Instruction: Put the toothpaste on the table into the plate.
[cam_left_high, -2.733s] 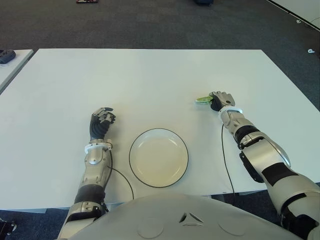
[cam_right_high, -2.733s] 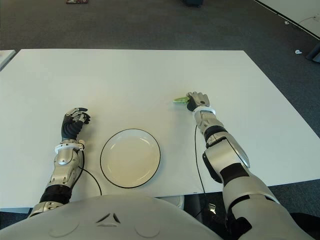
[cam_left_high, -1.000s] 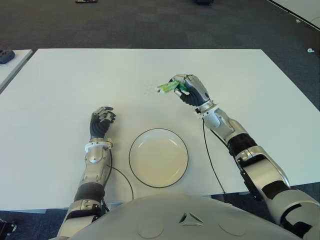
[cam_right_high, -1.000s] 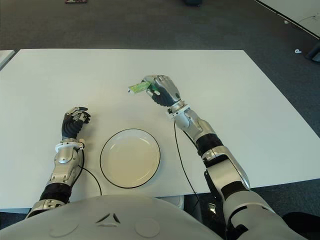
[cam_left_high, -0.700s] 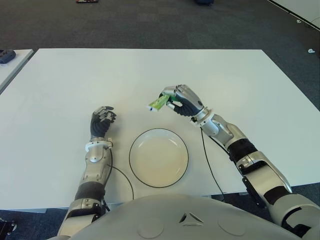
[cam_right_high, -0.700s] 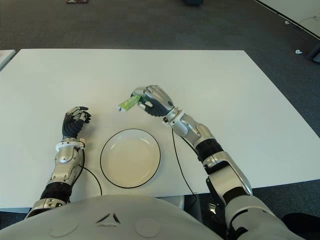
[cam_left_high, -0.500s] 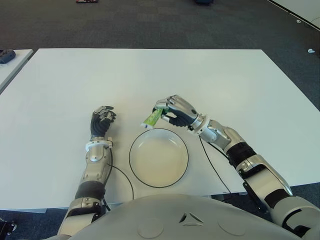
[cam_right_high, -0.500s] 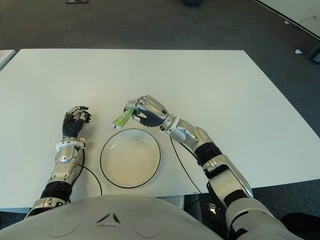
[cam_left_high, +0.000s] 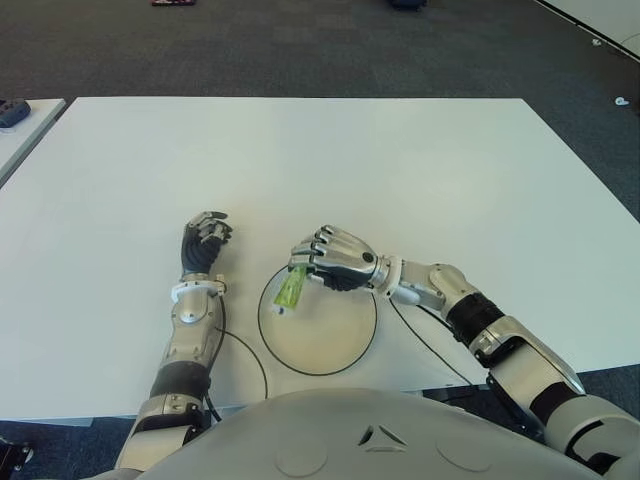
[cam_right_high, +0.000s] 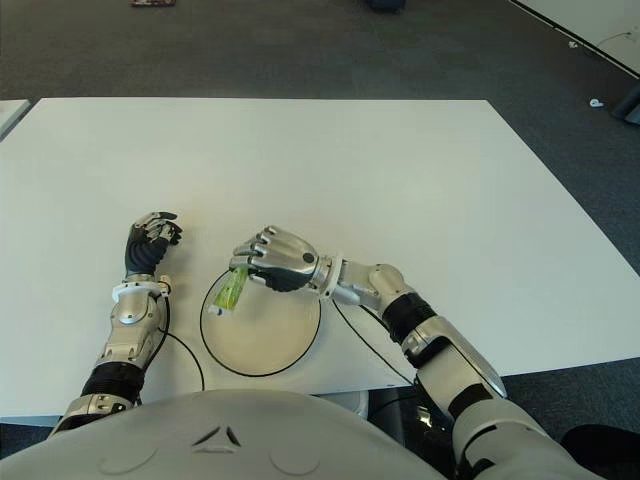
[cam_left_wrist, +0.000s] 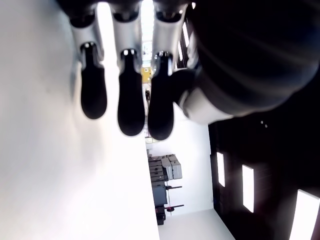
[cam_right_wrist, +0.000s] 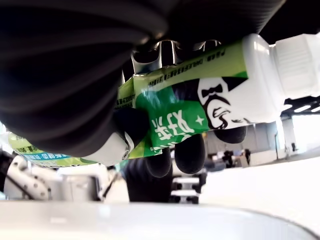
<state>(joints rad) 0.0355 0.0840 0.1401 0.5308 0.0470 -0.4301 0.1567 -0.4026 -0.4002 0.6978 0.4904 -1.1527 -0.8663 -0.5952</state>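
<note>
The toothpaste (cam_left_high: 290, 289) is being held over the left part of the plate (cam_left_high: 345, 345), flat end tipped downward, apparently so that it can be let go inside the rim rather than on the table (cam_left_high: 400, 150). It is being gripped by the right hand (cam_left_high: 330, 262), whose fingers (cam_right_wrist: 187, 152) are being kept wrapped around the green tube. The left hand (cam_left_high: 203, 243), curled and holding nothing, is being kept on the table just left of the plate.
</note>
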